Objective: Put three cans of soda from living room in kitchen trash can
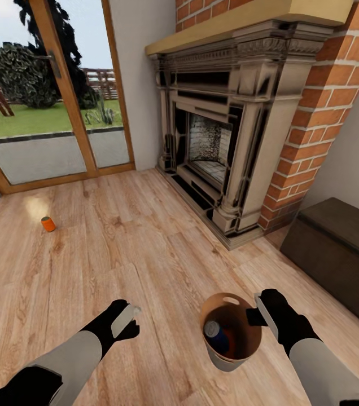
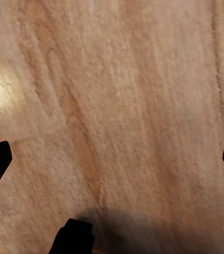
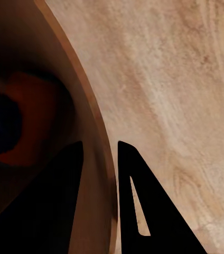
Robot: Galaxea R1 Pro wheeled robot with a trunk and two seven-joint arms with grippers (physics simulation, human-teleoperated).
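The right gripper (image 1: 258,313) is clamped on the bin's (image 1: 241,338) rim; the left gripper (image 1: 127,319) is spread, empty. The bin could be tilted while driving toward the orange can (image 1: 48,224) at ten o'clock, spilling the cans inside (image 1: 219,336).

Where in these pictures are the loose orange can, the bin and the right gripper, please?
orange can (image 1: 48,224): head view, on its side wall.
bin (image 1: 241,338): head view, on its inner wall.
right gripper (image 3: 105,174): right wrist view, midway between fingertips.

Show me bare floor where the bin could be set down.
Open wood floor lies between the orange can and the fireplace hearth, also ahead of the left claw. Tighter on the right, where the trash can hangs near the dark chest.
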